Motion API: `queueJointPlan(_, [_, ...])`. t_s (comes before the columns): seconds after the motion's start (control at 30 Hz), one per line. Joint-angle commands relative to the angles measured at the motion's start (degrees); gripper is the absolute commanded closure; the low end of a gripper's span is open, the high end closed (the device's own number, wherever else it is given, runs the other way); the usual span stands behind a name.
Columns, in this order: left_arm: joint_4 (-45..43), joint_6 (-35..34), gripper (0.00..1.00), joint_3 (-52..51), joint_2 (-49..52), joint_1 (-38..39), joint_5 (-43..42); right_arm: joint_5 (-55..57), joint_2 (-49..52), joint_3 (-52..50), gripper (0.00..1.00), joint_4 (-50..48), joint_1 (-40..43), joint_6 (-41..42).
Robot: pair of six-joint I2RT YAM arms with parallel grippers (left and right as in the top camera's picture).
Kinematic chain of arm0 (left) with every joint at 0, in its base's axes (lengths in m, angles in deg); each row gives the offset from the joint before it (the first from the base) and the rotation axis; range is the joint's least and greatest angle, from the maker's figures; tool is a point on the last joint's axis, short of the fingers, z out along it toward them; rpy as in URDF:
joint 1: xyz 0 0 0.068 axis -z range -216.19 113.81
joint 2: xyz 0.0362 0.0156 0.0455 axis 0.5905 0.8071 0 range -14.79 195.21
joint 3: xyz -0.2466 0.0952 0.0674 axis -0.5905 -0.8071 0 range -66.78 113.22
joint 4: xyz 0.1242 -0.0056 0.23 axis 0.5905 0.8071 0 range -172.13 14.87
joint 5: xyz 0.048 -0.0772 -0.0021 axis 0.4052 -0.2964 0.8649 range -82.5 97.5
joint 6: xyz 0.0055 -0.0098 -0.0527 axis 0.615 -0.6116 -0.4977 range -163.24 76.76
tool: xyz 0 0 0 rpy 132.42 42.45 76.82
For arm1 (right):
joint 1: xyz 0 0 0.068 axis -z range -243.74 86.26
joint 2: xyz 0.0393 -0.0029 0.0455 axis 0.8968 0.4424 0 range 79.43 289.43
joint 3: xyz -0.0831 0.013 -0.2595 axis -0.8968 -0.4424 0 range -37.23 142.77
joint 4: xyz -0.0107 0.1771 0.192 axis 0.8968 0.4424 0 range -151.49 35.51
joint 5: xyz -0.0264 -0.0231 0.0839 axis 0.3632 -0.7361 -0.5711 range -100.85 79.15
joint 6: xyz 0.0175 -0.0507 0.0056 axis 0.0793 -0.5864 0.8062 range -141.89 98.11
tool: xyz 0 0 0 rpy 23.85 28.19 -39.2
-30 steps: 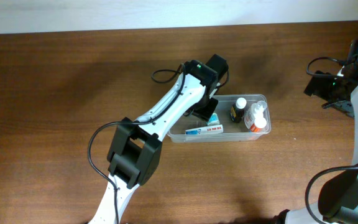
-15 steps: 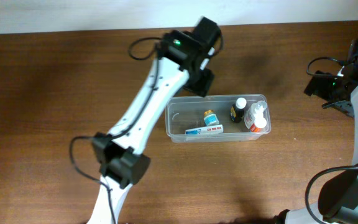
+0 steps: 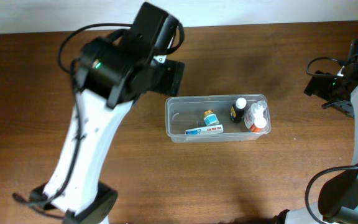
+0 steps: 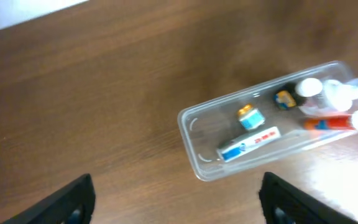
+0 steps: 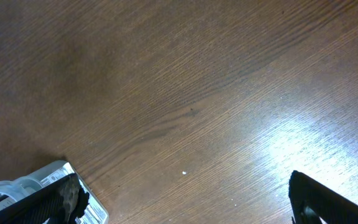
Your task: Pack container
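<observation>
1. The container (image 3: 179,118) stands on the brown wooden worktop (image 3: 278,180), a little right of the middle in the overhead view, with its long side running left to right.
2. Inside it a flat white box (image 3: 204,130) lies along the near wall. A small bottle (image 3: 211,117) is just behind the box.
3. At the right end of the container a dark bottle (image 3: 239,109) with a white cap is beside a clear bottle (image 3: 257,118) with an orange part.
4. The left fingers (image 4: 73,200) are spread wide and hold nothing. They hang above the worktop, beyond the far left corner of the container, and do not touch it.
5. The right fingers (image 5: 319,199) are also spread wide and empty. They are near the right edge of the worktop, well apart from the container; only one corner of it shows in the right wrist view.
</observation>
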Motion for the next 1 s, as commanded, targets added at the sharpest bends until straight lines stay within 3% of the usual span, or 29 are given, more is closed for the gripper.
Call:
queueJointPlan(0.0, [0.2, -0.4, 0.08, -3.1, -5.1, 2.6, 0.8, 0.9, 0.2, -0.1, 0.02, -0.2, 0.2, 0.5])
queueJointPlan(0.07, [0.2, 0.2, 0.01, -6.1, -8.3, 3.7, 0.9, 0.9, 0.2, -0.1, 0.02, -0.2, 0.2, 0.5])
queueJointPlan(0.37, [0.2, -1.4, 0.01, -22.2, -20.9, 4.4, 0.6, 0.9, 0.2, -0.1, 0.02, -0.2, 0.2, 0.5])
queueJointPlan(0.77, [0.2, -1.0, 0.01, -23.0, -21.4, 4.3, 2.0, 0.9, 0.2, -0.1, 0.02, -0.2, 0.2, 0.5])
queueJointPlan(0.97, [-0.2, 2.8, 0.01, -28.3, -21.3, 4.3, 2.1, 0.9, 0.2, -0.1, 0.02, -0.2, 0.2, 0.5])
